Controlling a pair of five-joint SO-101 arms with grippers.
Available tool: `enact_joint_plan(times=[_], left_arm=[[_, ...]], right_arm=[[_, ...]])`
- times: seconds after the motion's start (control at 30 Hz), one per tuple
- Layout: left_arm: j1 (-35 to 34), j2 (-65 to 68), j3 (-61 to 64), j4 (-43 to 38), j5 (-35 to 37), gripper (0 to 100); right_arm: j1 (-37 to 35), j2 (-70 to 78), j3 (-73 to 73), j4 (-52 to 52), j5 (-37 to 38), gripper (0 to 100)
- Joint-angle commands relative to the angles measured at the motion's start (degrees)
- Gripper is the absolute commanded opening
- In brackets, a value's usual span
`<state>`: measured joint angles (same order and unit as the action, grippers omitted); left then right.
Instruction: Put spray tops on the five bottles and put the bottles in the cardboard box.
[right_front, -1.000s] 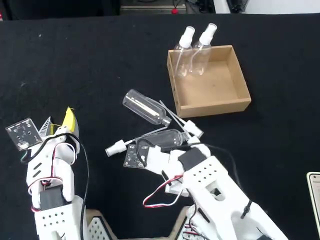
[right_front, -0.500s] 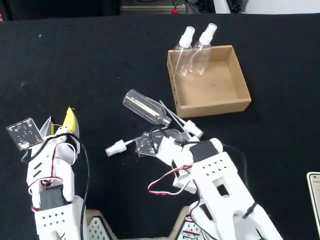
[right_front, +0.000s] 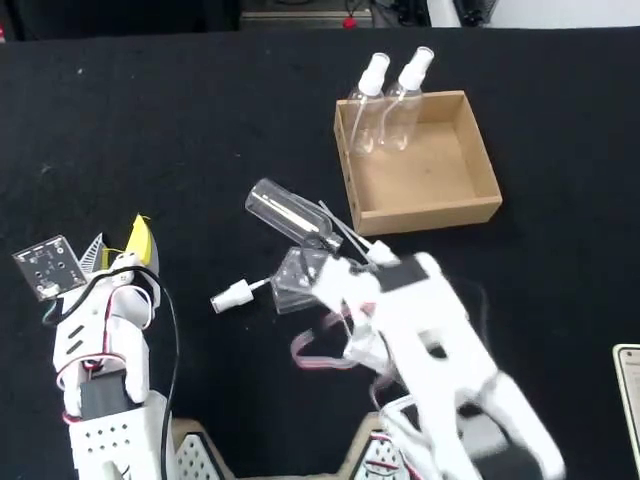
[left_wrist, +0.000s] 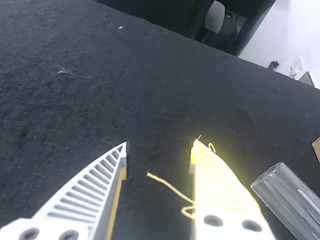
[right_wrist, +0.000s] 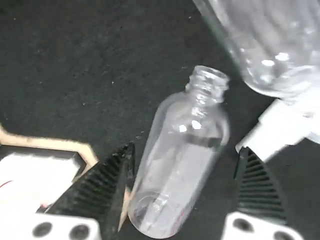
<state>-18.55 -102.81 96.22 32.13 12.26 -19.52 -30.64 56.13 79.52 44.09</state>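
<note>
At the tabletop's (right_front: 150, 120) near left corner, your left gripper (left_wrist: 159, 150) is hovering with its fingers half open, holding nothing. Toward the middle of the near edge, your right gripper (right_wrist: 187, 150) is straddling an uncapped bottle (right_wrist: 182, 170), fingers open and not gripping. Just beyond, a second bare bottle (right_front: 290, 215), a loose spray top (right_front: 232, 296) and another spray top (right_wrist: 272, 135) are lying uncombined. Farther off, the cardboard box (right_front: 425, 215) is holding a capped bottle (right_front: 362, 110) and its capped twin (right_front: 402, 105), so you're sitting under halfway.

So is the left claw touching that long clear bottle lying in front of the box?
Apart. The high view shows a wide stretch of bare black table between the left claw and the clear bottle.
</note>
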Motion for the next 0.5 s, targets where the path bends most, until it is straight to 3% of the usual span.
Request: enact_joint_plan(times=[0.0,0.33,0.47], left_arm=[[0.48,-0.09,1.19,-1.05,-0.53,20],[0.48,-0.09,1.19,-1.05,-0.53,20],[0.48,-0.09,1.19,-1.05,-0.53,20]], right_arm=[[0.97,8.75,-7.16,0.62,-0.88,28.3],[1.05,20.62,-9.89,-3.34,-0.79,27.9],[1.14,20.88,-9.89,-5.89,-1.05,16.3]])
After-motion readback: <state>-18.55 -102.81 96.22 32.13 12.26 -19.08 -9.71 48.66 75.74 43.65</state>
